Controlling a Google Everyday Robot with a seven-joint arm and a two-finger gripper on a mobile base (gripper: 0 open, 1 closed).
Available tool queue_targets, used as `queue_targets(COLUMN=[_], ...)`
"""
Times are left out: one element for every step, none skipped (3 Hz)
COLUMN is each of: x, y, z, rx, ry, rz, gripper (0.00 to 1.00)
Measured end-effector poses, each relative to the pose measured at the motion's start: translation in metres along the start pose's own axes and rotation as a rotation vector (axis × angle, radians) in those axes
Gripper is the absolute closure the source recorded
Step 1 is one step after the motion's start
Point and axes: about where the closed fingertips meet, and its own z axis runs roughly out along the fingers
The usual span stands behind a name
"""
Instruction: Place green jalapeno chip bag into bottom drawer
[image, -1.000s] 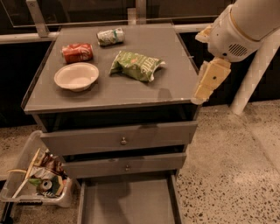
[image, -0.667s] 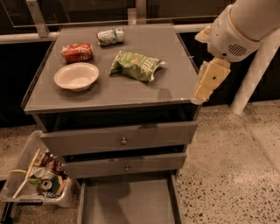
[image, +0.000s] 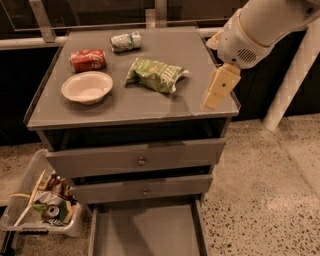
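Gripper: the gripper (image: 218, 90) hangs over the right front part of the cabinet top (image: 130, 107), pointing down. It is open. It has hold of nothing that I can see.
Change: against a second ago, it has slid left, from out by the cabinet's right front corner to over the top itself. Nothing on the top has shifted.
Chip bag: the green jalapeno chip bag (image: 156, 75) lies crumpled near the middle of the top, left of the gripper and apart from it, untouched.
Neighbours: a white bowl (image: 87, 87) sits to the bag's left, a red can (image: 88, 60) behind the bowl, and a crushed can (image: 125, 41) toward the back edge. All are apart from the bag.
Drawers: the bottom drawer (image: 145, 230) is pulled out at floor level and looks bare inside. The two knobbed drawers (image: 137, 157) above it are closed.
Bin: a clear bin (image: 31, 167) of trash stands on the floor to the left.
Reading: I judge this to be the approach to the grasp. The pick is not yet made, so the carry down to the drawer is all ahead.
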Motion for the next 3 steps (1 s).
queue_targets(x=[-0.018, -0.026, -0.022], y=[-0.024, -0.046, -0.065], z=[0.030, 0.056, 0.092], rx=[0.013, 0.034, 0.030], ry=[-0.063, -0.160, -0.250], rz=[-0.019, -0.008, 0.062], gripper=[0.00, 0.00, 0.00])
